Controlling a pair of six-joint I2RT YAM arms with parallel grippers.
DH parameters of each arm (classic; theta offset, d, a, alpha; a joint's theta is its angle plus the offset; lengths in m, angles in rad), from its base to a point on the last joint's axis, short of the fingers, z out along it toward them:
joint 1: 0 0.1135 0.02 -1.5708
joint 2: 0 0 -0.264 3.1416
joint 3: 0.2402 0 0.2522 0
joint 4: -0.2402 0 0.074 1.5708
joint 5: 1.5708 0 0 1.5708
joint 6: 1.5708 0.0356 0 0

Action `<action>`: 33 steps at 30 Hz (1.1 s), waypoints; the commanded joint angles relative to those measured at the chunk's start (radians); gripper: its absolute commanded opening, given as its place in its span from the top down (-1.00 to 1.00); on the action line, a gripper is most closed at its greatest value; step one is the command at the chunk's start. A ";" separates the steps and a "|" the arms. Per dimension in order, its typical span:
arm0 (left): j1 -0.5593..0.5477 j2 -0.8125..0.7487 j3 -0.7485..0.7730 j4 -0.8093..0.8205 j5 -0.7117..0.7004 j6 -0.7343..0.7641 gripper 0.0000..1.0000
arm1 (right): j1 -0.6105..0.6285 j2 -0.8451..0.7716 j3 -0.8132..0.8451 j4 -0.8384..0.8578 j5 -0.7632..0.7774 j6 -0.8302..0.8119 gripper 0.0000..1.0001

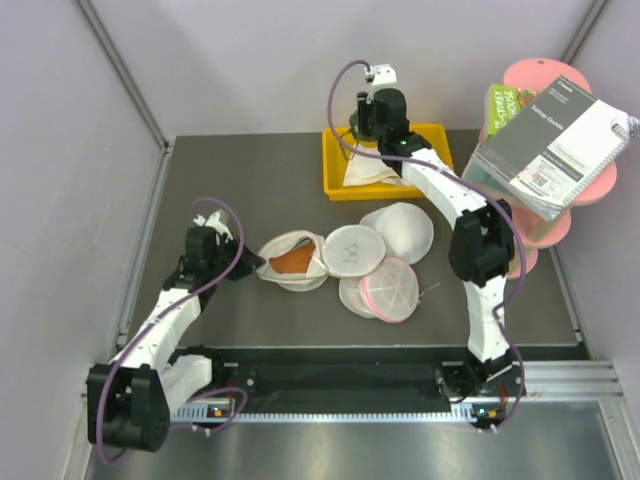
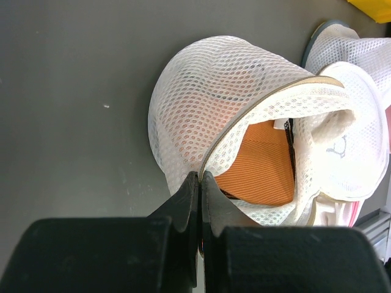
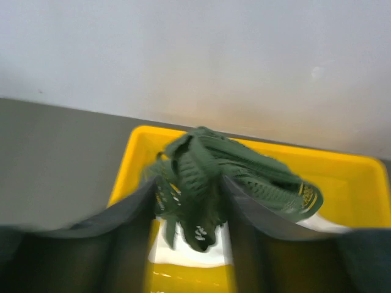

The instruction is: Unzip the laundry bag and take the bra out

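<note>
Soft, even light fills the top view; shadows are faint, and the metal strip [image 1: 400, 450] at the near edge shows a pale sheen. The left wrist view is crisp on the laundry bag [image 2: 208, 104], its foreground black. The right wrist view is blurred throughout, the green fabric [image 3: 208, 177] smeared.

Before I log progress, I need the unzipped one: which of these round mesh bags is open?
The tan-rimmed laundry bag, leftmost, pinched by the left gripper: it gapes, showing orange fabric. The pink-rimmed bag and white bag look closed.
</note>
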 commanded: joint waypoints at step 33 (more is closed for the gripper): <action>-0.003 -0.001 0.041 0.036 0.033 0.005 1.00 | 0.431 -0.408 -0.533 -0.008 -0.697 0.140 -0.63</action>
